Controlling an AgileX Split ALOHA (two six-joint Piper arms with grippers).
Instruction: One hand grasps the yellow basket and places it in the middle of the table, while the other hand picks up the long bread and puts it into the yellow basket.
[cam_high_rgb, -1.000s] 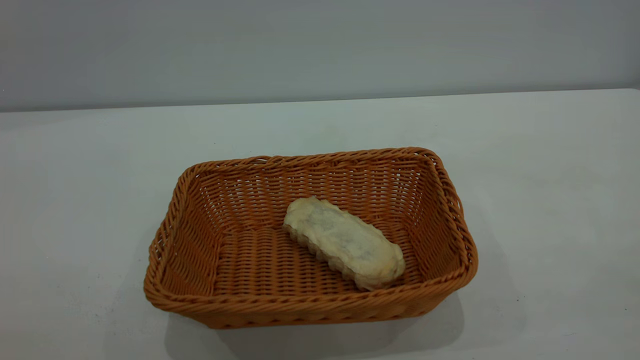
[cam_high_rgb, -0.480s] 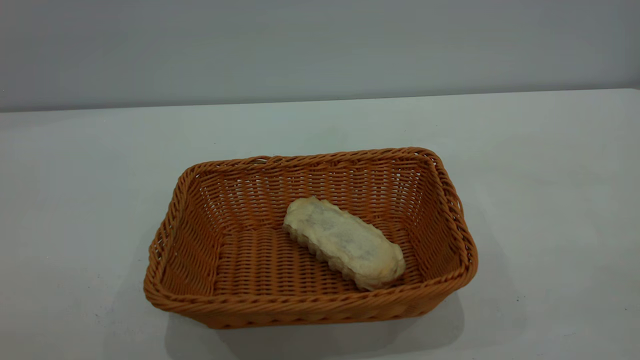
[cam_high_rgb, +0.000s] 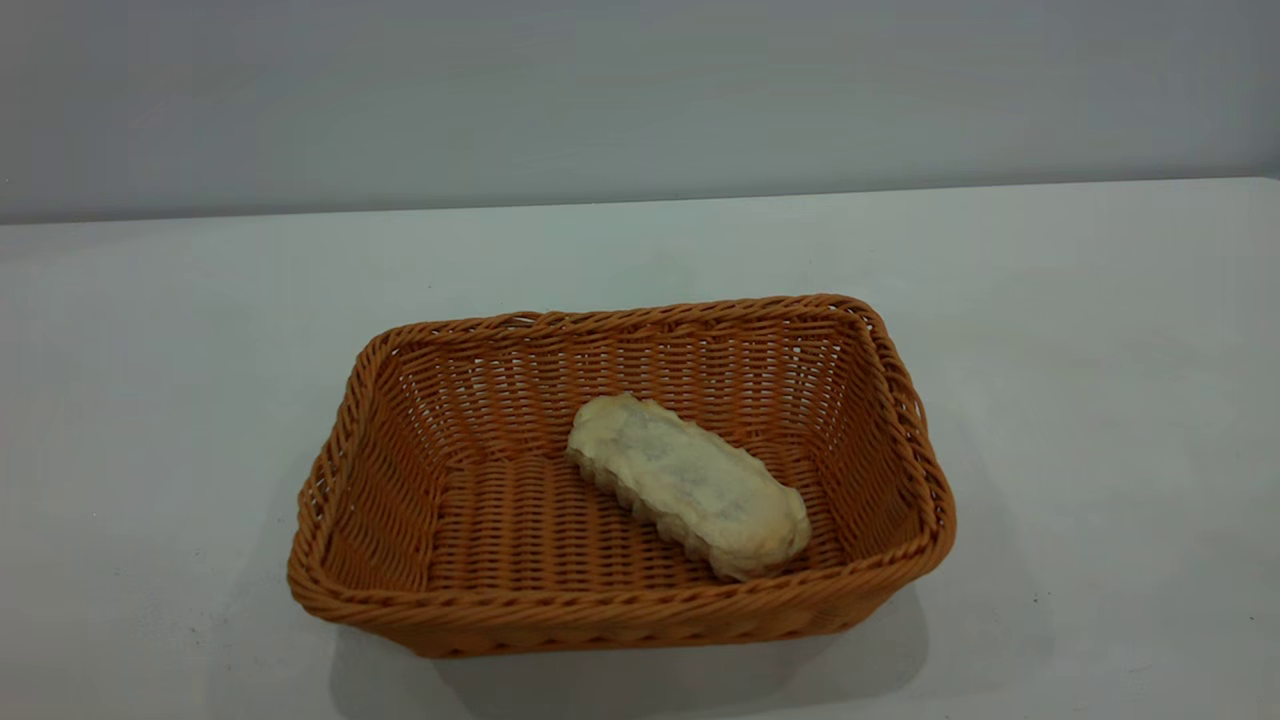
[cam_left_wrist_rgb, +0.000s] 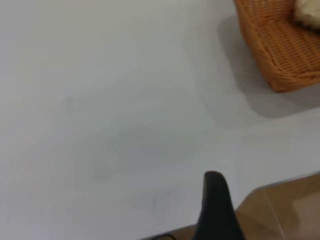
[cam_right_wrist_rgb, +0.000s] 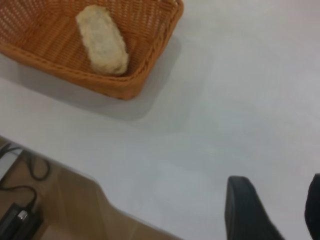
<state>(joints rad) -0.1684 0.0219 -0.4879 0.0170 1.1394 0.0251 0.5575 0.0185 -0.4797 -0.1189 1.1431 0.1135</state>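
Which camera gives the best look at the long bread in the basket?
The exterior view: the long bread lies whole, pale underside up, on the yellow basket floor. The right wrist view also shows it whole but farther off; the left wrist view catches only a cut-off corner.

The yellow basket (cam_high_rgb: 620, 600) with the long bread (cam_high_rgb: 690, 485) lying inside fills the frame's lower centre; bare desk (cam_high_rgb: 1100, 350) lies open left, right and behind it.
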